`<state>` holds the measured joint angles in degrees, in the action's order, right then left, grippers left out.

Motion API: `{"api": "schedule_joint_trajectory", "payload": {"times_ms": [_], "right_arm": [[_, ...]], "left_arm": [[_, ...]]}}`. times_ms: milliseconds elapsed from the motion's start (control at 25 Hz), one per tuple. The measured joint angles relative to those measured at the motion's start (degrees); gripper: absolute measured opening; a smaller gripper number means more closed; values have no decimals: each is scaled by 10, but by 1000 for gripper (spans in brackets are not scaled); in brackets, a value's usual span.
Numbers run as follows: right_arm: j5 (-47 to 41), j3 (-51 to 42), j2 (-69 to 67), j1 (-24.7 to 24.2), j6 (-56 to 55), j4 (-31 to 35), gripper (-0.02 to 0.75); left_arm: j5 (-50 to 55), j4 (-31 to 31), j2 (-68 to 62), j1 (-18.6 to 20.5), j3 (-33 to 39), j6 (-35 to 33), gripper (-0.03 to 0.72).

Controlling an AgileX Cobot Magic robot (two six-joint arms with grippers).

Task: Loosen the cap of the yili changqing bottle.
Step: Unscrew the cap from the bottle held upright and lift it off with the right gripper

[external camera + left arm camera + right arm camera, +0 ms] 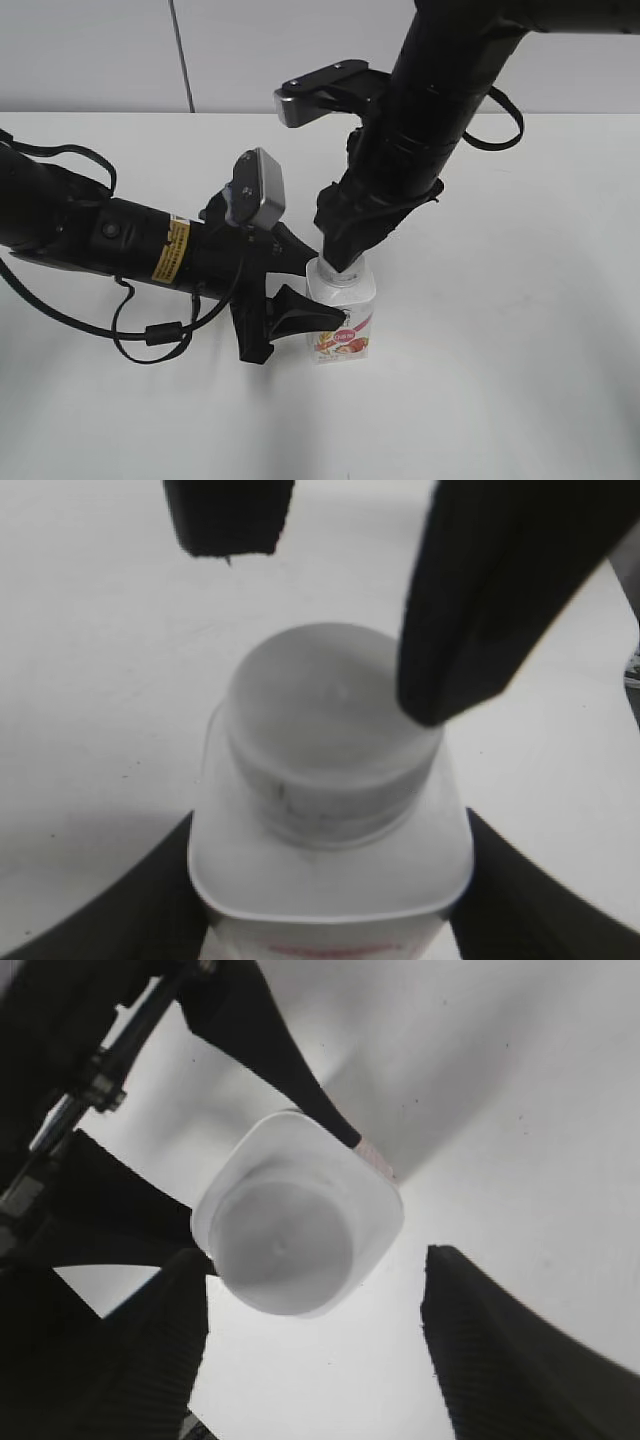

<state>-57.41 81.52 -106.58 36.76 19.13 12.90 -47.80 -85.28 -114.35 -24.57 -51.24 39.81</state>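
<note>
The small white squarish plastic bottle [342, 320] stands upright on the white surface [500, 380], clamped at its body by the left tool [300, 290]. The right tool [320, 1360] is held apart around the smooth, likely slippery round white screw cap [325, 730], best gripped at its sides.

One yili changqing bottle [343, 315] on the table [520, 330], and that's the only bottle out here. One cap [325, 735] sitting on it. Two robot arms in shot, so two grippers: left gripper [290, 290], right gripper [345, 262]. Each one shows two fingers [500, 1350], four in all. One table.
</note>
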Motion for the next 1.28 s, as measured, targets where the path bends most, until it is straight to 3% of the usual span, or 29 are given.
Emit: {"api": "schedule_joint_trajectory", "payload": {"times_ms": [800, 1040, 1280], "right_arm": [[8, 0, -21, 19, 14, -30, 530], [4, 0, -21, 19, 12, -23, 386], [-1, 0, -21, 21, 56, -22, 386]], "left_arm": [[1, 0, 0, 0, 0, 2, 424], [2, 0, 0, 0, 0, 4, 424], [2, -1, 0, 0, 0, 4, 424]]}}
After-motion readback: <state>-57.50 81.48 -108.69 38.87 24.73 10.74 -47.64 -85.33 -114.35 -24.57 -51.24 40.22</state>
